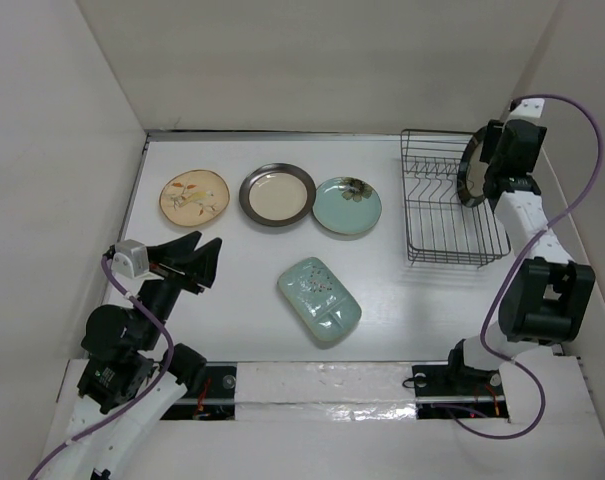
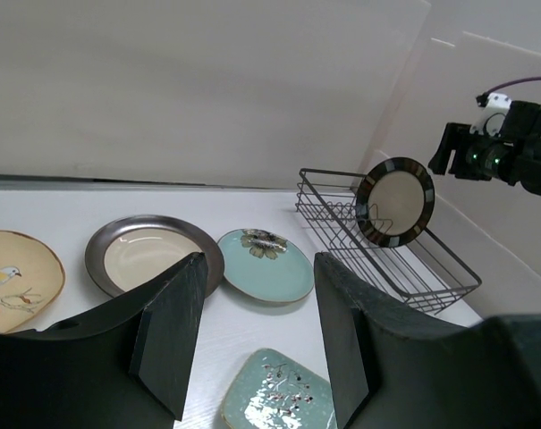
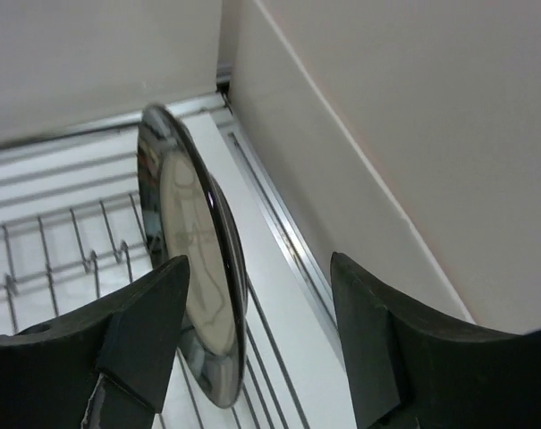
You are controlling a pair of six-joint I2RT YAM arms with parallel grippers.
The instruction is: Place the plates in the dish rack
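Observation:
Four plates lie flat on the table: a tan one with a leaf print (image 1: 194, 196), a cream one with a grey rim (image 1: 277, 194), a teal floral one (image 1: 347, 206) and a pale-green oblong one (image 1: 319, 300). A cream plate with a dark patterned rim (image 1: 470, 170) stands upright at the right end of the dish rack (image 1: 454, 262). My right gripper (image 1: 490, 165) is open and clear of this plate (image 3: 194, 268), which sits near its left finger (image 3: 136, 331), with a wide gap to the other finger. My left gripper (image 2: 257, 331) hangs open and empty to the left of the oblong plate (image 2: 274, 393).
White walls enclose the table on three sides. The rack stands close to the right wall. The right arm's purple cable (image 1: 582, 150) loops beside the rack. The three round plates lie in a row left of the rack.

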